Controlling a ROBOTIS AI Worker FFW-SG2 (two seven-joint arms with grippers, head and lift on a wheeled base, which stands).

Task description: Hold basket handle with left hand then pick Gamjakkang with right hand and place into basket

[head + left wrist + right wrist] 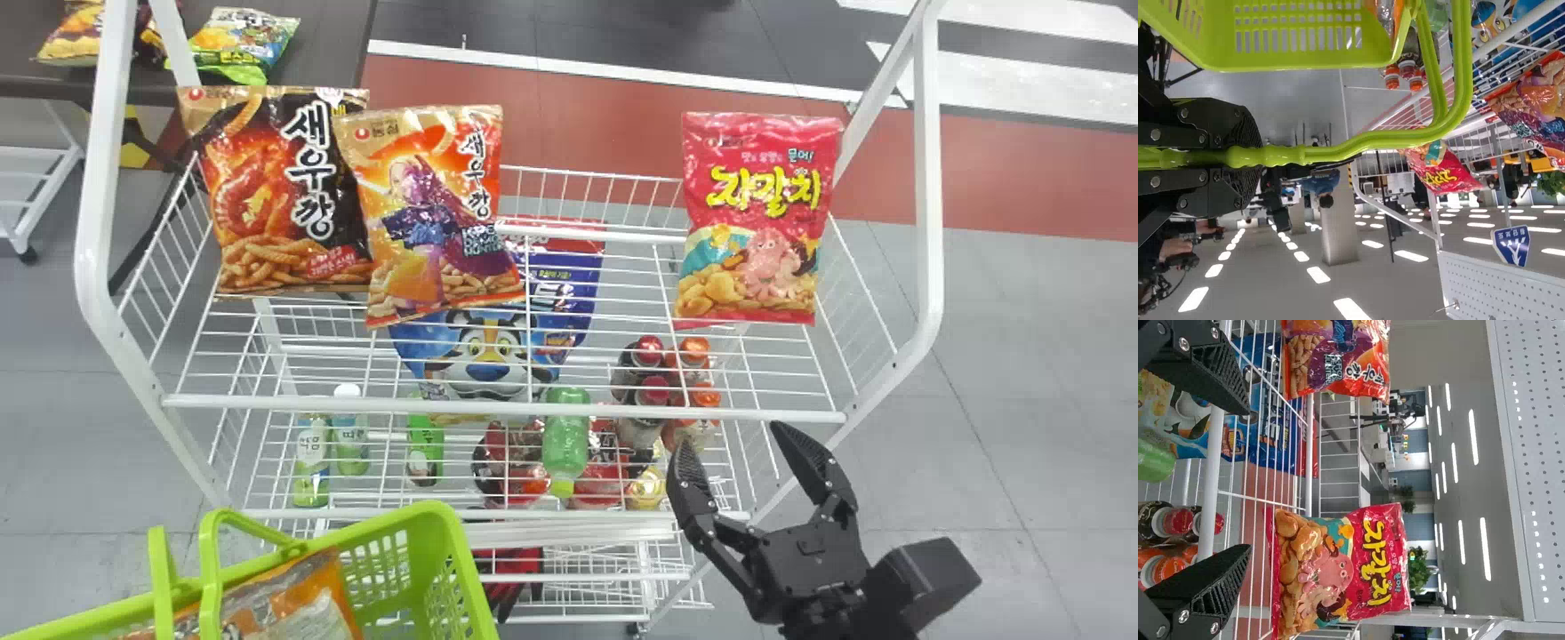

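1. Right hand (733, 440), spread wide with nothing between its fingers, is at the near right corner of the rack (507, 407), apart from the red bag (756, 222).
2. Left hand (1248, 158) is pinching the handle (1371, 141) of the green basket (458, 542), near left.
3. Gamjakkang seems to be the orange packet (307, 587) inside the basket, partly behind the handle; its label I can't make out.
4. Top shelf: black bag (276, 187) and purple-orange bag (431, 213) left, red bag right.

There are one green basket (464, 569), three upper-shelf snack bags (760, 218), two red-capped bottles (649, 350) and two orange-capped bottles (694, 351).
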